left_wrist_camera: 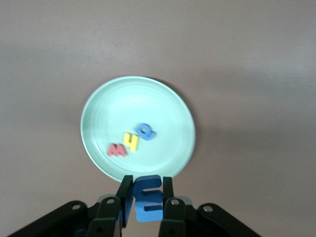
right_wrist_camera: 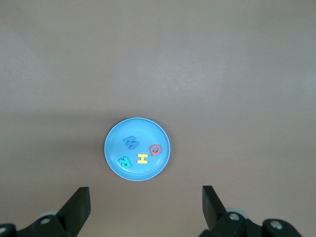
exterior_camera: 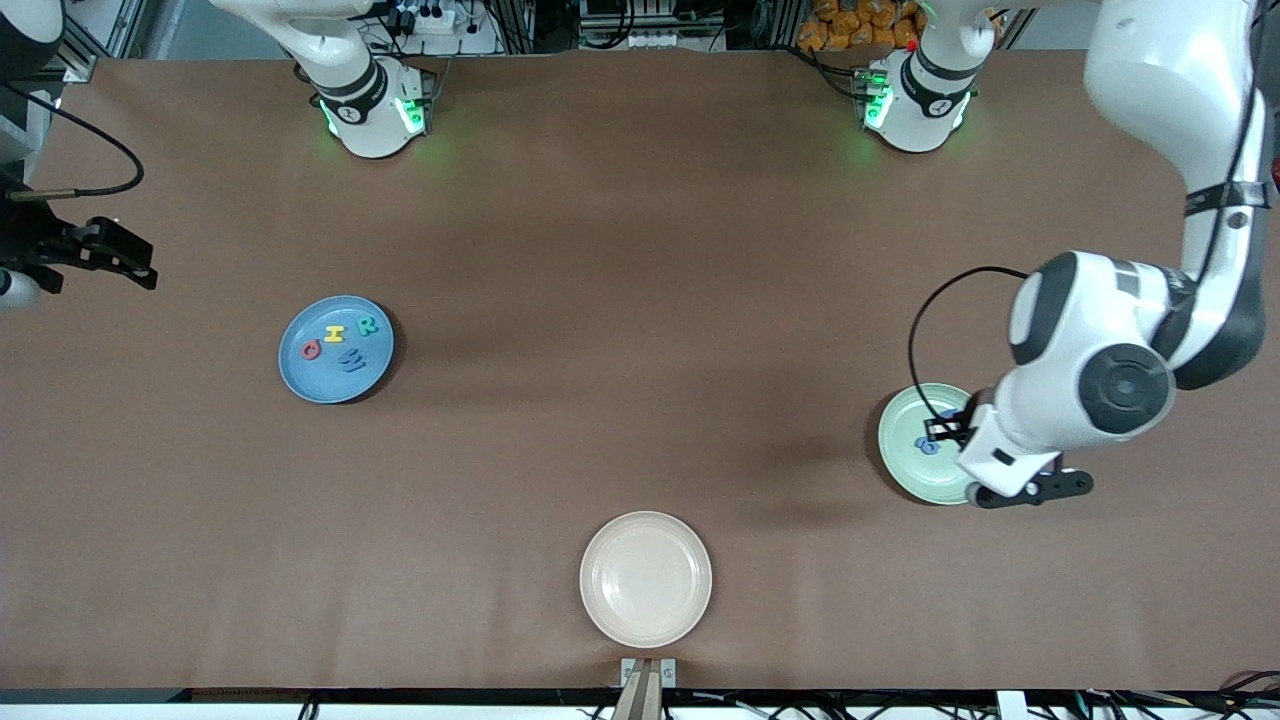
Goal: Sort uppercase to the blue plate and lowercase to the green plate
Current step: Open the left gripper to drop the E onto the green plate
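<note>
Four capitals: foam letters on the blue plate (exterior_camera: 336, 349) — a yellow H (exterior_camera: 334, 333), a teal R (exterior_camera: 368, 325), a red Q (exterior_camera: 310, 350) and a blue W (exterior_camera: 353, 360).
Blue plate: round with a shallow rim, on the brown counter (exterior_camera: 620, 300) toward the right arm's end.
Green plate (left_wrist_camera: 138, 128): round and pale mint, toward the left arm's end; it holds a red w (left_wrist_camera: 117, 149), a yellow h (left_wrist_camera: 131, 142) and a blue a (left_wrist_camera: 146, 131), all close together.
Blue m (left_wrist_camera: 148, 198): foam, lying on its side in the left wrist view, held in the air over the green plate's rim.
Left end effector (left_wrist_camera: 147, 193): clamped on the blue m, over the green plate.
Right end effector (right_wrist_camera: 146, 210): fingers wide apart, nothing between them, waiting high over the counter with the blue plate below in its wrist view.
Cream plate (exterior_camera: 646, 579): round, nearer the front camera than both other plates.
Writing: only the letters themselves.
</note>
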`<state>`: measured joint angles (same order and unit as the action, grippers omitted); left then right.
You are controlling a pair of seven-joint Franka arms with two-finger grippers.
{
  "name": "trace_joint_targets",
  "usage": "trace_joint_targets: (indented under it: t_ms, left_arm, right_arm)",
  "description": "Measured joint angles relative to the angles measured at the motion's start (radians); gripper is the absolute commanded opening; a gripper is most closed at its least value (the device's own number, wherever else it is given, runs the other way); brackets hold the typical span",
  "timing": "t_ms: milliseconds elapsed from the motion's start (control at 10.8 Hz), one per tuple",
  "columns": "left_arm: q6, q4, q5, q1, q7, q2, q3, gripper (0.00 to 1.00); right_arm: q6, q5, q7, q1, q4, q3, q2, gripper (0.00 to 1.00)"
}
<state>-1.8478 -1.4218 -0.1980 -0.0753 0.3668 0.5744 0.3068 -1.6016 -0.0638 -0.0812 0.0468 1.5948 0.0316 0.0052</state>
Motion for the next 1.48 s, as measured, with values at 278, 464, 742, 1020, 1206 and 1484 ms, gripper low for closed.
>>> trace_joint_targets:
  t_ms: [278,464,742,1020,1206,1484]
  left_arm:
    - [-0.264,-0.215,0.000,-0.111,-0.051,0.001,0.053,0.11]
    - [-0.355,-0.306,0.000,-0.108,-0.050,0.000,0.058,0.29]
    - [-0.359,-0.316,0.000,-0.111,-0.050,-0.001,0.057,1.00]
    - [-0.361,-0.315,0.000,-0.113,-0.050,-0.009,0.056,1.00]
    - [-0.364,-0.299,0.000,-0.115,-0.051,-0.041,0.055,1.00]
    - [-0.259,-0.248,0.000,-0.119,-0.054,-0.172,0.058,1.00]
  right_arm:
    - [-0.010,0.000,0.000,-0.001,0.021,0.001,-0.011,1.00]
    - [-0.011,0.000,0.000,-0.001,0.023,0.001,-0.012,1.00]
    - [-0.014,0.000,0.000,-0.003,0.022,0.002,-0.014,1.00]
    - [-0.014,0.000,0.000,-0.005,0.023,0.002,-0.014,1.00]
    - [-0.014,-0.001,0.000,-0.008,0.025,0.002,-0.014,1.00]
    - [-0.014,-0.001,0.000,-0.020,0.028,0.002,-0.014,1.00]
